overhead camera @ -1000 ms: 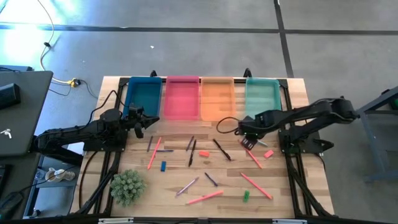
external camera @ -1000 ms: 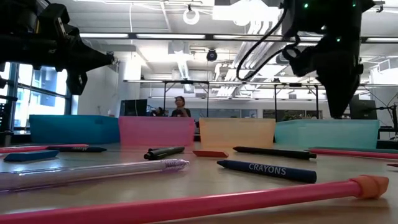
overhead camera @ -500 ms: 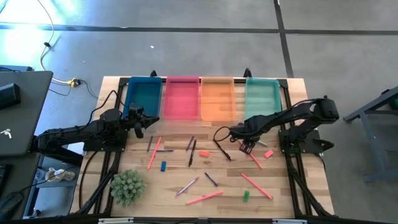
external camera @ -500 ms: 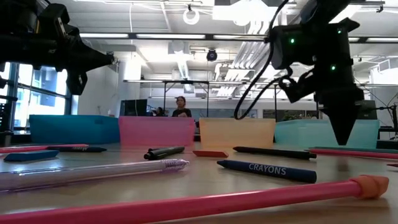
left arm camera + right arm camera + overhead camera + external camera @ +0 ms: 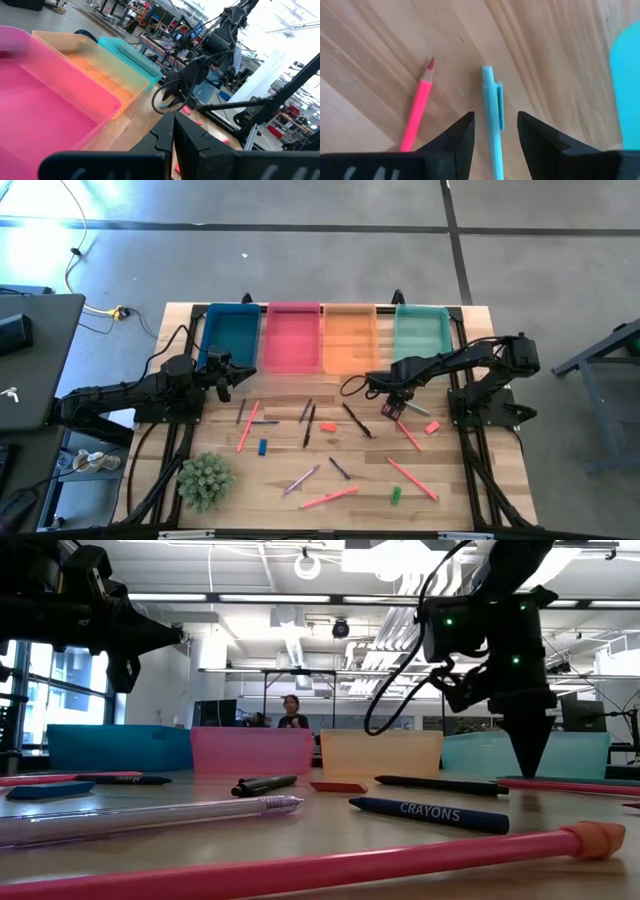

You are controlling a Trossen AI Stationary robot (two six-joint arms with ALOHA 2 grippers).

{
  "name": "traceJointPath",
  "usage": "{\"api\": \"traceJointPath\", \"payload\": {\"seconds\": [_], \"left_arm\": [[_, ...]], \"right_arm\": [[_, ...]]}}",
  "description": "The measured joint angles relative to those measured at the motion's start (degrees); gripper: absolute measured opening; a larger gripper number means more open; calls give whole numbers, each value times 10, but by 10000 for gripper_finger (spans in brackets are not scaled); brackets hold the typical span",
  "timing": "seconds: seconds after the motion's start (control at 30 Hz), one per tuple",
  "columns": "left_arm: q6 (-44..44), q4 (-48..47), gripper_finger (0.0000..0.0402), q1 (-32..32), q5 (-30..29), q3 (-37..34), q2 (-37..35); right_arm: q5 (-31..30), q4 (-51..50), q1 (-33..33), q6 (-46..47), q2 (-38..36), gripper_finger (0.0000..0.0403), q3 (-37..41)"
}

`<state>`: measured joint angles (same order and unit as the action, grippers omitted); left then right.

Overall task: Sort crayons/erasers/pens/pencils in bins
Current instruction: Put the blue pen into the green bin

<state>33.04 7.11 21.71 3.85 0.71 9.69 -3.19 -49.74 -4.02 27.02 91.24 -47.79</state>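
My right gripper [image 5: 392,409] is open and low over the table, in front of the teal-green bin [image 5: 421,335]. In the right wrist view its fingers [image 5: 465,131] stand on either side of a light-blue pen [image 5: 492,107] that lies flat on the wood, without touching it. A pink pencil [image 5: 418,111] lies beside the pen. My left gripper [image 5: 240,374] is shut and empty, above the table in front of the blue bin [image 5: 232,335]. The pink bin [image 5: 292,335] and the orange bin [image 5: 349,338] stand between those two.
Pens, pencils and crayons lie scattered over the table's middle. So do a red eraser [image 5: 328,427], a blue eraser [image 5: 263,447], a pink eraser [image 5: 432,427] and a green eraser [image 5: 396,494]. A green spiky ball [image 5: 205,479] sits near the front left.
My right gripper has gone down toward the table and a little toward the table's left edge, ending over the light-blue pen.
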Motion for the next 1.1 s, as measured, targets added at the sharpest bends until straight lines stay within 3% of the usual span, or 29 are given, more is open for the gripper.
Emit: {"api": "traceJointPath", "payload": {"seconds": [0.43, 0.83, 1.1], "left_arm": [[-1, 0, 1, 0, 0, 0, 0], [-2, 0, 1, 0, 0, 0, 0], [-2, 0, 1, 0, 0, 0, 0]], "right_arm": [[16, 40, -10, 27, -3, 136, 48], [30, 47, -10, 30, -2, 13, 48], [35, 46, -10, 33, -11, 11, 50]]}}
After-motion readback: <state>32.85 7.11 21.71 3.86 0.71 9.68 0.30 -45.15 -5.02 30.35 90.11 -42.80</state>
